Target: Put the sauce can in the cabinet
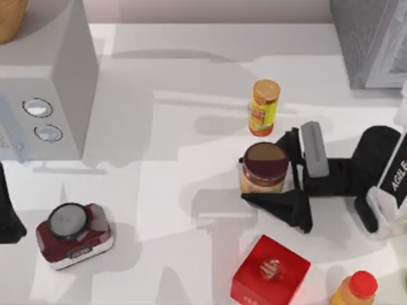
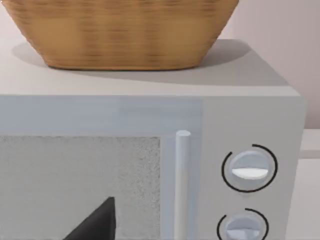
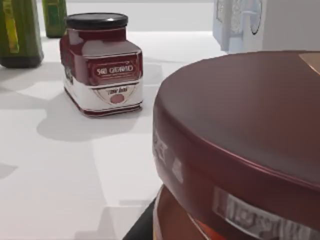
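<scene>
Sauce can (image 1: pixel 264 167) stands upright on the table (image 1: pixel 184 171), right of centre, just below the slimmer yellow can (image 1: pixel 264 107). Right gripper (image 1: pixel 280 171) reaches in from the right edge, its two dark fingers (image 1: pixel 283 204) spread to either side of the can's body; whether they press on it I cannot tell. Right wrist view: maroon lid (image 3: pixel 250 125) very close, square red jar (image 3: pixel 102 65) farther off. Cabinet (image 1: pixel 372 38) sits at the top right corner. Left arm is parked at the left edge, facing the grey appliance (image 2: pixel 240 170) with a wicker basket (image 2: pixel 120 30) on top.
</scene>
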Available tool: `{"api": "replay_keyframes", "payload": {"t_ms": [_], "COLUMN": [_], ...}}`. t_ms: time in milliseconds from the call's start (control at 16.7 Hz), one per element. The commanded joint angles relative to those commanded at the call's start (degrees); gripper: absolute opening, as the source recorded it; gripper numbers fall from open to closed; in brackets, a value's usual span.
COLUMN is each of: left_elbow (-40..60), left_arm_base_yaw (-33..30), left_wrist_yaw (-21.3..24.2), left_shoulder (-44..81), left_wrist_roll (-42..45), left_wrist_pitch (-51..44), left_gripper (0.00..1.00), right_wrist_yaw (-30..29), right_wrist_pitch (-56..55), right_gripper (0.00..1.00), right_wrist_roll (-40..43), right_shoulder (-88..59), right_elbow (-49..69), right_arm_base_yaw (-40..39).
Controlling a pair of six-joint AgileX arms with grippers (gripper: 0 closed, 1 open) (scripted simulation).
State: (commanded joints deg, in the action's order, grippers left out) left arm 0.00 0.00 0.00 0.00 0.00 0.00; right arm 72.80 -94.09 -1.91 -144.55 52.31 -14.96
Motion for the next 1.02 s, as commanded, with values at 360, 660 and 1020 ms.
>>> {"api": "replay_keyframes", "payload": {"t_ms": [360, 660, 1020], "left_elbow": [0.0, 0.0, 0.0], "left_arm_base_yaw": [0.0, 0.0, 0.0], "left_wrist_yaw": [0.0, 0.0, 0.0], "left_shoulder": [0.0, 0.0, 0.0], "left_wrist_roll": [0.0, 0.0, 0.0], "left_wrist_pitch": [0.0, 0.0, 0.0], "left_gripper": [1.00, 1.00, 1.00], "right_wrist_yaw": [0.1, 0.3, 0.3], "right_wrist_pitch": [2.2, 14.9, 28.1], "right_gripper": [0.00, 0.00, 0.00], "right_wrist_roll": [-0.1, -0.7, -1.3], "right_shoulder": [2.2, 17.4, 32.1], "right_elbow": [-0.6, -2.3, -2.9], "right_arm_base_yaw": [0.0, -0.2, 0.1]}}
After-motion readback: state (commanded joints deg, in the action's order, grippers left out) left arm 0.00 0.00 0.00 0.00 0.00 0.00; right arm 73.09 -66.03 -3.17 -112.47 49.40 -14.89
